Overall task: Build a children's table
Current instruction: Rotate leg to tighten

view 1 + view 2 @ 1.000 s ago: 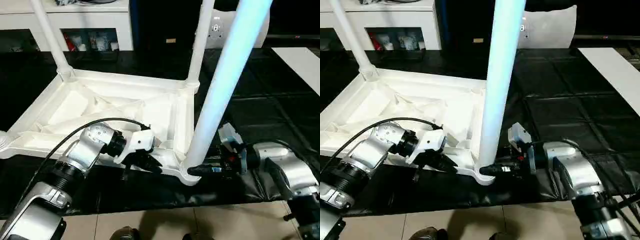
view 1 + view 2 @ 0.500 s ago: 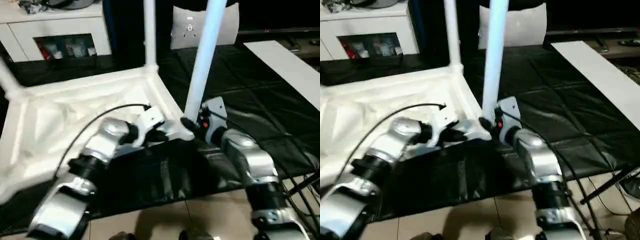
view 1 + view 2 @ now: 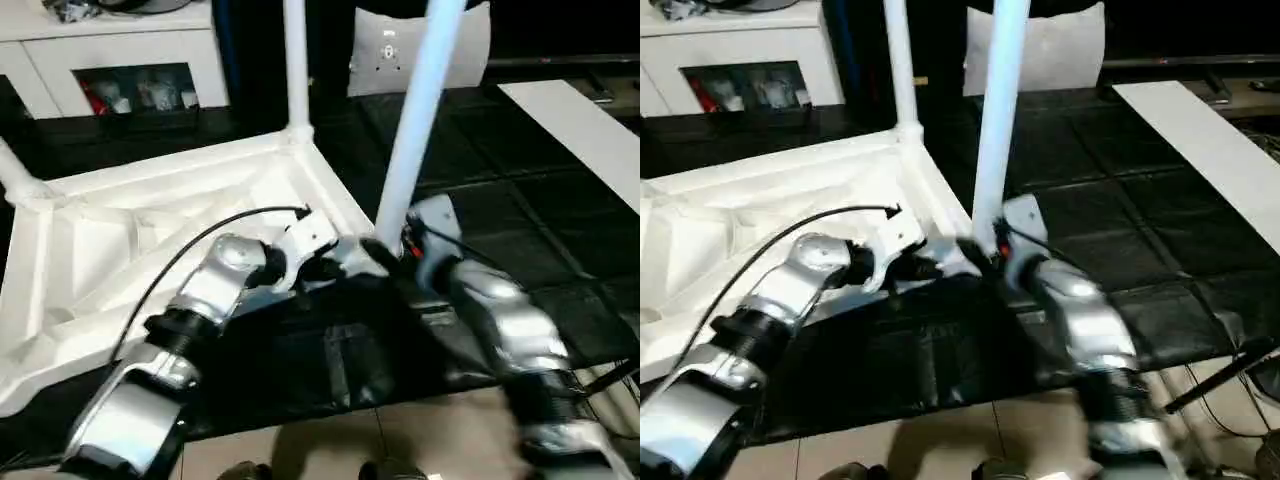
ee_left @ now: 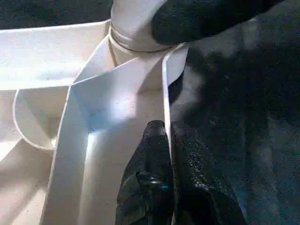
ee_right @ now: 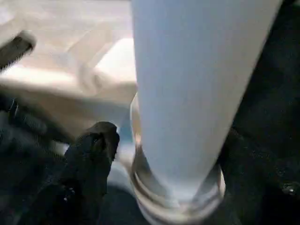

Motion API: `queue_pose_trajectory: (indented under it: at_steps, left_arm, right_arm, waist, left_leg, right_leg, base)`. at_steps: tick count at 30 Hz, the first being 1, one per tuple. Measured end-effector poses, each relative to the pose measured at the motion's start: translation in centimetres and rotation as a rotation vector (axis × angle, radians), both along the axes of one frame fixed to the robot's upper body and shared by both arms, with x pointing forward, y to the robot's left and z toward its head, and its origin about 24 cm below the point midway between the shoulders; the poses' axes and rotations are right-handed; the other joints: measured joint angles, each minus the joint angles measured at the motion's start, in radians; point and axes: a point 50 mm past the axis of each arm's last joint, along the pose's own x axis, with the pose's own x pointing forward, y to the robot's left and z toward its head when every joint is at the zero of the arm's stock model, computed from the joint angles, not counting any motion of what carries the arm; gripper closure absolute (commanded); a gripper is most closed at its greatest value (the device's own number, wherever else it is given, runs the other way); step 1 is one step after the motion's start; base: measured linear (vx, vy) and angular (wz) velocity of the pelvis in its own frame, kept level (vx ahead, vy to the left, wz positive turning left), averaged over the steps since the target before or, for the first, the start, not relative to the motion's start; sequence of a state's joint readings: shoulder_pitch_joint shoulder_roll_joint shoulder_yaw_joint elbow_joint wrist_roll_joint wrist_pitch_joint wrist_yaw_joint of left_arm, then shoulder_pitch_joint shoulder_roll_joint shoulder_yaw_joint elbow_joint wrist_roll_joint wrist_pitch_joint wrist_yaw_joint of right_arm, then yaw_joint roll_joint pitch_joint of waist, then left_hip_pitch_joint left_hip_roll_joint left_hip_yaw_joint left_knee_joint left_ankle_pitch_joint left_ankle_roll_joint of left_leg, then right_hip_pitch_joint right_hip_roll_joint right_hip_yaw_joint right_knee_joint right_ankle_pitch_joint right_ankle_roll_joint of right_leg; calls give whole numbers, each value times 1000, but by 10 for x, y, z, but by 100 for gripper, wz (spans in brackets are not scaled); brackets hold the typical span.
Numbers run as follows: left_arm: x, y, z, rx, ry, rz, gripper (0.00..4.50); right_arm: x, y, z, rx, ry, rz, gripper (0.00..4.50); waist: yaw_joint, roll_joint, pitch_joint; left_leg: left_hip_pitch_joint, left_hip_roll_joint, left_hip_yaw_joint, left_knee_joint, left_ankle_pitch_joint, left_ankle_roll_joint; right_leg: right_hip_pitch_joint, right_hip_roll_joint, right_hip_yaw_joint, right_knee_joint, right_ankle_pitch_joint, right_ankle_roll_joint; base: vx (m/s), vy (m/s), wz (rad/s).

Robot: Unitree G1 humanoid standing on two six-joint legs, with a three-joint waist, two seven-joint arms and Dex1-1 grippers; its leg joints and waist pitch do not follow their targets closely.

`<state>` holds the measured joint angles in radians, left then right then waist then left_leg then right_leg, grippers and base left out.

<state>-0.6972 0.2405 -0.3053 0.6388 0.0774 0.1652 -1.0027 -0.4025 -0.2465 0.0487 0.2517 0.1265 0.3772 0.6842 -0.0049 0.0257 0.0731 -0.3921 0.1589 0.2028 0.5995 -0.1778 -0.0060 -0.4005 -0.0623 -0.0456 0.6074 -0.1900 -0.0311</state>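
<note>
With the left gripper [image 4: 166, 140] pinched shut on the rim of the upturned table top [image 3: 100, 240] on the black mat [image 3: 560, 250], that hold should stay firm while the near-corner leg [image 3: 415, 120] is seated straight in its socket. The right wrist view shows the leg's collar [image 5: 176, 199] between the right gripper [image 5: 164, 154]'s spread fingers, though whether they touch it I cannot tell; the head views show two more legs standing

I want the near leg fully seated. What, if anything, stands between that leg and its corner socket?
Nothing visible: the near leg already stands upright in the corner socket of the table top, its collar at the socket's rim.
</note>
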Motion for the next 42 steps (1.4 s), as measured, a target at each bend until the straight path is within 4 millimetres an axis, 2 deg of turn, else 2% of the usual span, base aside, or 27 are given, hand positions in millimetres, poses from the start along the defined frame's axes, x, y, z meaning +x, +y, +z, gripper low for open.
queue_pose_trajectory:
  at_steps: [2, 4, 8, 14, 15, 18, 20, 23, 26, 28, 33, 42]
  left_arm:
    - [-3, 6, 0, 11, 3, -46, 450]
    - [-8, 10, 0, 7, 14, -104, 450]
    - [-18, 17, 1, 20, 51, -239, 450]
    - [-27, 26, 2, 61, 72, -365, 450]
    - [-28, 26, 2, 68, 74, -379, 450]
    - [-34, 29, 3, 83, 90, -434, 450]
    - [-36, 28, 3, 85, 99, -461, 450]
    - [-39, 26, 2, 83, 104, -482, 450]
    - [-39, 26, 2, 84, 104, -485, 450]
    - [-39, 26, 2, 84, 103, -486, 450]
    - [-40, 25, 3, 84, 103, -488, 450]
    - [-39, 23, 3, 61, 114, -461, 450]
  right_arm:
    - [-5, -12, 1, -33, -6, 78, 52]
    - [-11, -24, 1, -63, 5, 155, 52]
    - [-24, -39, 3, -104, 2, 347, 52]
    - [-34, -41, 11, -53, 31, 552, 52]
    - [-35, -41, 11, -48, 38, 571, 78]
    - [-41, -41, 11, 1, 91, 668, 86]
    - [-42, -42, 12, 17, 107, 695, 118]
    - [-43, -40, 11, 27, 122, 716, 132]
    - [-43, -38, 9, 30, 130, 728, 165]
    - [-44, -36, 8, 35, 133, 737, 169]
    - [-45, -35, 8, 41, 139, 753, 230]
    - [-45, -32, 9, 57, 155, 714, 251]
  waist:
    - [8, 0, 0]
    - [13, 0, 0]
    - [37, 1, 1]
    - [47, 0, 1]
    - [48, 0, 1]
    - [52, 0, 1]
    - [58, 0, 1]
    - [63, 0, 1]
    - [63, 0, 1]
    - [63, 0, 1]
    - [63, 0, 1]
    - [63, 0, 1]
  left_leg:
    - [0, 1, 0, 0, 0, 0]
    - [-1, 1, 0, 1, 0, 0]
    - [-2, 1, 0, 1, 0, 0]
    - [-2, 1, 0, 3, 0, 0]
    - [-2, 1, 0, 3, 0, 0]
    - [-2, 1, 0, 3, 0, 0]
    - [-2, 1, 0, 3, 0, 0]
    - [-2, 1, 0, 3, 0, 0]
    - [-2, 1, 0, 3, 0, 0]
    - [-2, 1, 0, 3, 0, 0]
    - [-2, 1, 0, 3, 0, 0]
    - [-2, 1, 0, 3, 0, 0]
  right_leg:
    - [0, 0, 0, 0, 0, 0]
    - [0, 0, -1, 0, 0, 0]
    - [0, 0, -1, 0, 0, 0]
    - [1, 0, -1, 0, 0, 0]
    - [1, 0, -1, 0, 0, 0]
    - [1, 0, -1, 1, 0, 0]
    - [1, 0, -1, 1, 0, 0]
    - [1, 0, -1, 1, 0, 0]
    - [1, 0, -1, 1, 0, 0]
    - [1, 0, -1, 1, 0, 0]
    - [1, 0, -1, 1, 0, 0]
    - [1, 0, -1, 1, 0, 0]
  base:
    - [0, 0, 0]
    - [0, 0, 0]
    - [0, 0, 0]
    - [0, 0, 0]
    - [0, 0, 0]
    - [0, 0, 0]
    - [0, 0, 0]
    - [0, 0, 0]
    - [0, 0, 0]
    - [0, 0, 0]
    - [0, 0, 0]
    - [0, 0, 0]
